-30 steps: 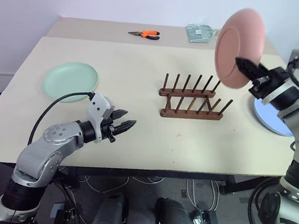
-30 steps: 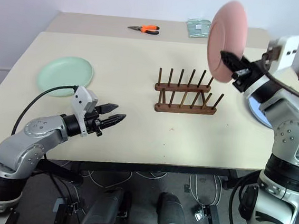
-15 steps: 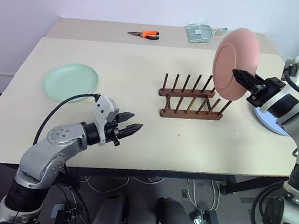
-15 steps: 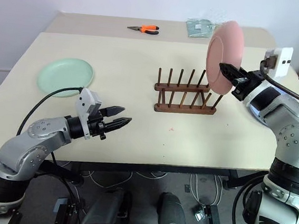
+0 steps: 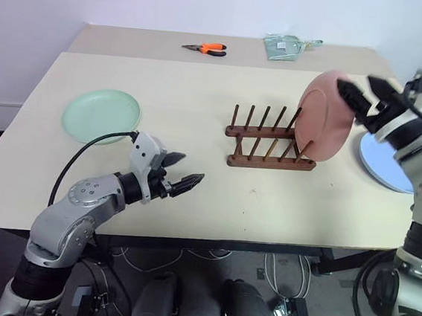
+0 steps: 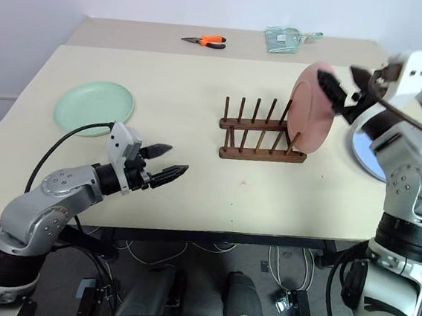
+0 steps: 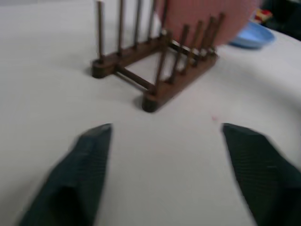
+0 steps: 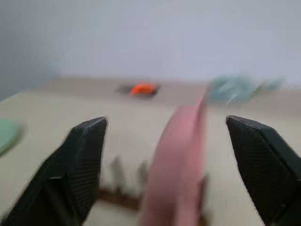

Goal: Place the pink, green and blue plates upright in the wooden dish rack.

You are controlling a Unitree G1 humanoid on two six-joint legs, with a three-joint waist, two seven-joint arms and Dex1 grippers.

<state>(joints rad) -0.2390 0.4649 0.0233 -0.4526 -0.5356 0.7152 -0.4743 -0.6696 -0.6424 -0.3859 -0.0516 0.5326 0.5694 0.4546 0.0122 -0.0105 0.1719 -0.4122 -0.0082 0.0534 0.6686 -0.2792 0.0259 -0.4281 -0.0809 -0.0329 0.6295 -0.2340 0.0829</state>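
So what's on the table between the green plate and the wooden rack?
Nothing: in the left eye view the table is bare between the green plate and the rack. The left gripper hovers open nearer the front edge, off that line.

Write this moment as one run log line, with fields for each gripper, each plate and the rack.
left gripper: open, empty | right gripper: open | pink plate: upright, rack's right end | green plate: flat | blue plate: flat | wooden dish rack: one plate
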